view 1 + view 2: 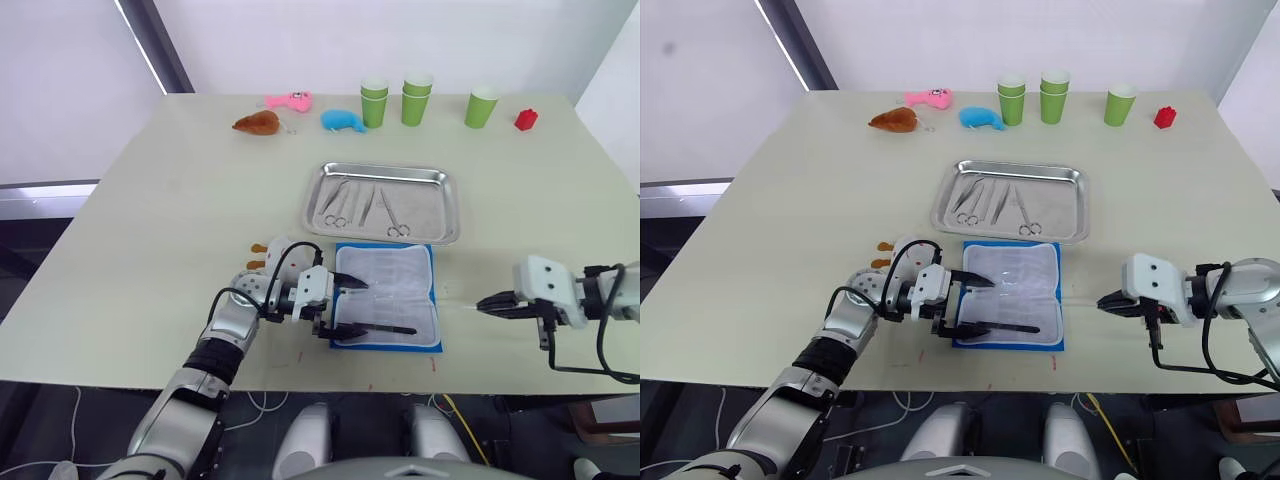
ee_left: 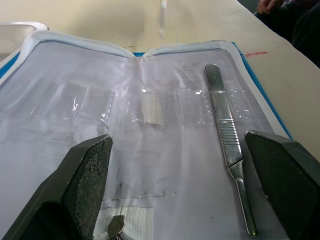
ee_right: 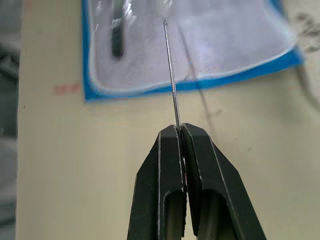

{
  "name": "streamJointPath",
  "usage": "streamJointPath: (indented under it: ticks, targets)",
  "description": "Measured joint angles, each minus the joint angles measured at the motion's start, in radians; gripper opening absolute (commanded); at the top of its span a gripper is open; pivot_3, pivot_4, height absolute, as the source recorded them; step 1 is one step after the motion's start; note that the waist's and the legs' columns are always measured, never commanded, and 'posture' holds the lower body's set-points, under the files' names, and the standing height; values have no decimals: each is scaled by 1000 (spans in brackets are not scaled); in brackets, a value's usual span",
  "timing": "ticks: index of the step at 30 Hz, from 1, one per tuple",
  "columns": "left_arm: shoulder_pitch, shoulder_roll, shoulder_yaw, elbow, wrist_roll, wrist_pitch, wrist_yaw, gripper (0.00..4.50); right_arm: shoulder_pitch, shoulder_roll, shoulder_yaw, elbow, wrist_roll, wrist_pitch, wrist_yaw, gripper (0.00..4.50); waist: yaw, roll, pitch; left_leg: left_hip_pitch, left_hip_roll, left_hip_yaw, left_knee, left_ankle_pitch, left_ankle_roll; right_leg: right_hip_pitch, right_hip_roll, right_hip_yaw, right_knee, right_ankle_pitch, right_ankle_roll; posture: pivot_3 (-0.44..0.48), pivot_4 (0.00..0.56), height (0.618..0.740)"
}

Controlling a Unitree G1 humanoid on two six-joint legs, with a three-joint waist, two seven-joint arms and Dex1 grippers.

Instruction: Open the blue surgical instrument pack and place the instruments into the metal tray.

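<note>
The blue surgical instrument pack (image 1: 388,295) lies open near the table's front edge, pale lining up. A slim steel handle (image 2: 226,135) rests on the lining along the pack's near side. My left gripper (image 1: 352,308) is open over the pack's left edge, and that handle lies just inside one of its fingers (image 2: 282,167). My right gripper (image 1: 487,305), to the right of the pack, is shut on a thin needle-like instrument (image 3: 170,65) that points at the pack. Behind the pack sits the metal tray (image 1: 432,218) with several instruments (image 1: 345,203) in it.
Along the table's far edge stand green paper cups (image 1: 417,98), a red block (image 1: 526,119), a blue whale toy (image 1: 343,120), a pink toy (image 1: 289,101) and a brown toy (image 1: 258,123). A person's hand (image 2: 270,5) shows beyond the front edge.
</note>
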Motion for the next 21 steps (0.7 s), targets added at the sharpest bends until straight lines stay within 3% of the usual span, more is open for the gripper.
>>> streamJointPath:
  ticks: [12, 21]
  targets:
    - [9, -3, 1, -3, 0, -36, 7, 4500, -194, 261, 16, 10, 23, 295, -379, 65, 7, 3, -2, -1, 0, -3, 0, 0, 1, -5, 0, -3, -1, 1, 1, 0, 150, 739]
    - [7, -9, -1, -2, 0, -38, 10, 4500, -416, 444, 104, 199, -114, 464, -672, 65, 14, 12, -8, -7, 0, -7, 0, 0, 1, -9, 1, -6, 0, 4, -6, 0, 150, 739]
